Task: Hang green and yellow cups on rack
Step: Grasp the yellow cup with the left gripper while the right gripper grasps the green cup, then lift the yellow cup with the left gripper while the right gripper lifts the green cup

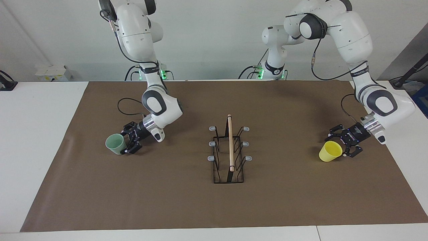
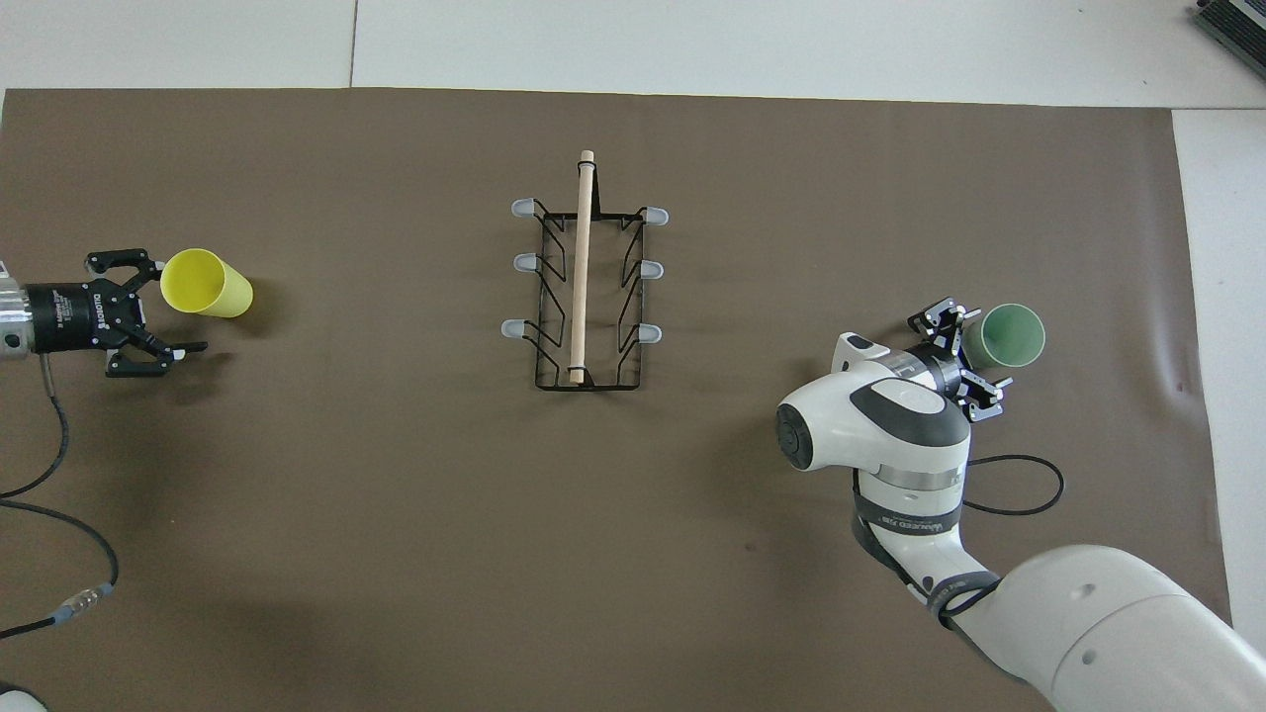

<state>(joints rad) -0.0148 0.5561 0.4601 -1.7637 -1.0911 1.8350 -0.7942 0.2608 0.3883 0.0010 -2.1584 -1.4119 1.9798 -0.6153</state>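
**Operator:** While both arms are down low, where do I find everything?

**Observer:** Read it as a dial seen from above, with twelve pointing away from the robots and the rack [image 1: 229, 152] at the centre. It stands on the brown mat [image 1: 284, 201] that covers the table [image 1: 33, 134]. Its wooden rod [image 2: 582, 267] runs from twelve to six, with three grey-tipped prongs toward three and three toward nine.

**Operator:** And the cups?

**Observer:** You have the green cup [image 1: 115, 144] at about three o'clock from the rack, toward the right arm's end. The yellow cup [image 1: 330, 151] is at nine o'clock, toward the left arm's end. Both stand mouth up on the mat, well apart from the rack.

**Operator:** How do the right arm's fingers stand?

**Observer:** Your right gripper [image 1: 127, 143] is low over the mat at roughly eight o'clock of the green cup, pointing at it. Its fingers [image 2: 962, 317] are apart, with their tips at either side of the cup's wall. I cannot tell whether they touch it.

**Operator:** And the left?

**Observer:** Your left gripper [image 2: 176, 307] is just beside the yellow cup, at about eight o'clock of it. Its fingers [image 2: 150, 267] are spread wide, and one tip is right at the cup's rim while the other is over bare mat. Nothing is clamped in either gripper.
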